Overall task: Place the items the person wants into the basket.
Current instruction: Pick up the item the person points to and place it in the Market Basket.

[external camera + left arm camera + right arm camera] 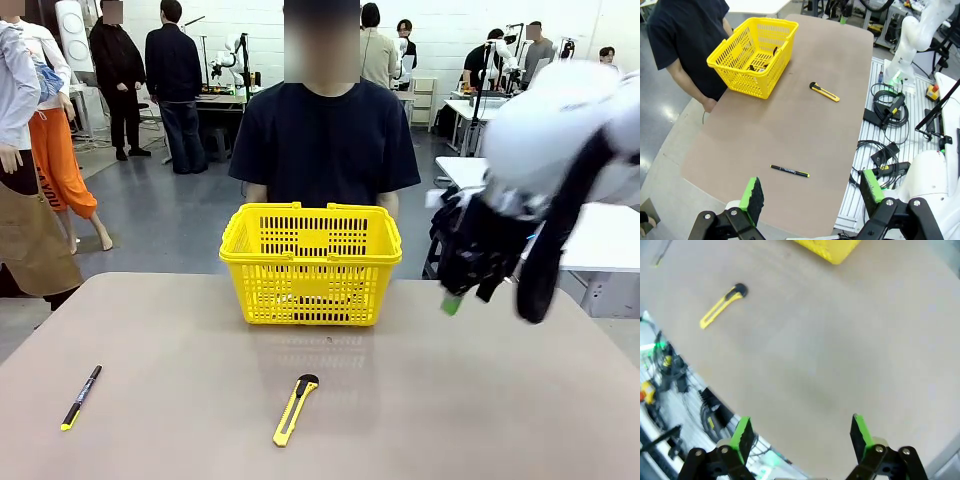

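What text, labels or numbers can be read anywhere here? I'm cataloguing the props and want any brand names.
None can be read.
The thin black pen has pale print along its barrel, too small to read.
The utility knife shows no legible brand.
The yellow basket has a plain panel on its near wall, with no lettering visible.
The items inside the basket are too dark and small to show any print.

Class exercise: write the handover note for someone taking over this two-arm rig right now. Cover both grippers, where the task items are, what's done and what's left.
Left gripper: open, empty, high above the near table edge.
Right gripper: open, empty, raised over the table's right side.
Basket: far side of the table, in front of the person; dark items lie inside, not identifiable.
On the table: utility knife and pen, both untouched.
Left: confirm whether the person wants anything more.
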Motion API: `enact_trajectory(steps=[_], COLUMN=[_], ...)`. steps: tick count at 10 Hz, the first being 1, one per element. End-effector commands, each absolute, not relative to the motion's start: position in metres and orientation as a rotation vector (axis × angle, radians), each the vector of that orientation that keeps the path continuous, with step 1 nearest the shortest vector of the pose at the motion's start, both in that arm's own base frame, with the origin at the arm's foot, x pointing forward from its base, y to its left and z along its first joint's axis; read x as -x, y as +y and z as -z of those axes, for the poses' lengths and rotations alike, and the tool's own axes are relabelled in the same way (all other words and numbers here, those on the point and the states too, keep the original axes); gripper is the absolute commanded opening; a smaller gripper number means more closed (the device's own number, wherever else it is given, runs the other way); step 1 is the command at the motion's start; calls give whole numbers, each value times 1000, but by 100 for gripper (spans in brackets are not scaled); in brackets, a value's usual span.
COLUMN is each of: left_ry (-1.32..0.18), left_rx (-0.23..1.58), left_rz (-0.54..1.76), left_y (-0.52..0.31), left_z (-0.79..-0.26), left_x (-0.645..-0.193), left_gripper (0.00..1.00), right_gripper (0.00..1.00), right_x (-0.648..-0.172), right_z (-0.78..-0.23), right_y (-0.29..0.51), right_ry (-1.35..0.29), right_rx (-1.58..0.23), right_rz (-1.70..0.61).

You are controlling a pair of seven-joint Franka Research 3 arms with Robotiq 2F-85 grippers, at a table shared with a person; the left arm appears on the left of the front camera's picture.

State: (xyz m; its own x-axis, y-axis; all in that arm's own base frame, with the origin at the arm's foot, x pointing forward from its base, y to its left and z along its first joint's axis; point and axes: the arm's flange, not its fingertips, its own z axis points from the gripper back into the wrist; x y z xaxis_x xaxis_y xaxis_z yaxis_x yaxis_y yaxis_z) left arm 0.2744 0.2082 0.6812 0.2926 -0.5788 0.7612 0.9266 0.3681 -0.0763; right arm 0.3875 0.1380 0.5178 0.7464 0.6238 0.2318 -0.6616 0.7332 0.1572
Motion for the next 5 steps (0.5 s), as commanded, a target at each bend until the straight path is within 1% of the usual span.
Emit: enact_trajectory(steps=[1,2,5], left_ry=[-738,-738,-738], left_rx=[583,583,583], left_rz=[1100,1100,1100], left_y=[209,209,209], left_z=[-681,-681,-681], left_x=[-273,-273,-273], left_gripper=[100,100,100], right_gripper=[100,100,100], right_x=[-338,-326,-285], right_z=[-562,-578,-611], right_y=[62,31,-77], right_ry=[-322,-387,-601], right_rx=[-448,-511,-811], right_rz=[-896,-957,-1136])
